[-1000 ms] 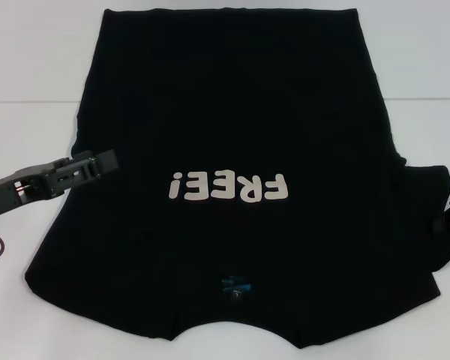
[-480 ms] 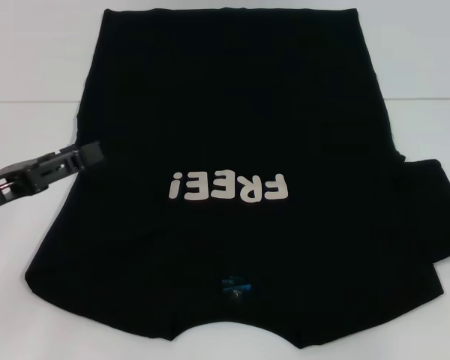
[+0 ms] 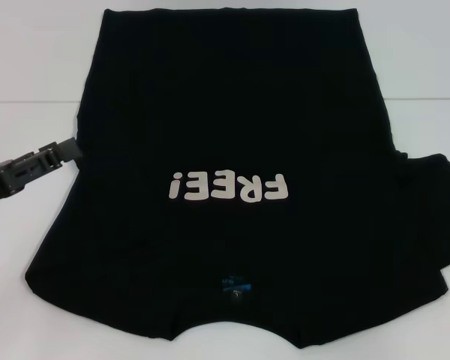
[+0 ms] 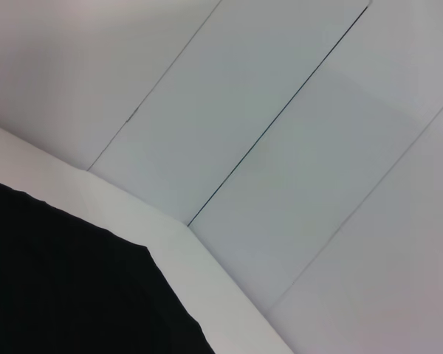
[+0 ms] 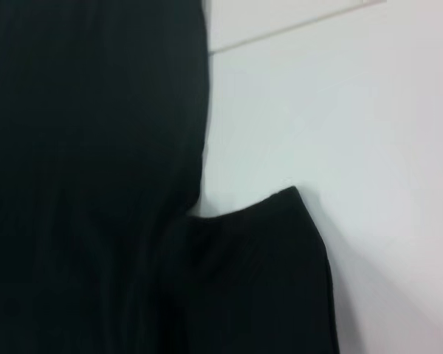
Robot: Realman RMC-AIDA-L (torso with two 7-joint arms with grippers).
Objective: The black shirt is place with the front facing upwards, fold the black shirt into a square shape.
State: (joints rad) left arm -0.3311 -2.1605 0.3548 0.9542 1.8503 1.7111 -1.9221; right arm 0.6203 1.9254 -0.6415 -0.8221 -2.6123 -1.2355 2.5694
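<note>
The white table [image 3: 30,67] fills the head view, a thin seam line crossing it in the upper part of the frame. On it the black shirt [image 3: 232,112] lies flat with its front up, taking up most of the middle of the frame from the top edge to the bottom edge. It is plain black cloth; its hem is at the top, its neckline at the bottom centre. The right sleeve [image 3: 435,210] spreads out at the right edge of the frame, while the left side runs as a straight slanted edge with no sleeve showing. Cream block letters "FREE!" [image 3: 229,187] sit just below the centre, upside down in this view. A small blue neck label [image 3: 236,286] shows near the bottom centre, just above the neckline curve.

The left gripper [image 3: 66,150] reaches in from the left edge, mid-height, its tip at the shirt's left border; whether its fingers are apart or together I cannot tell. The right gripper is out of sight.
</note>
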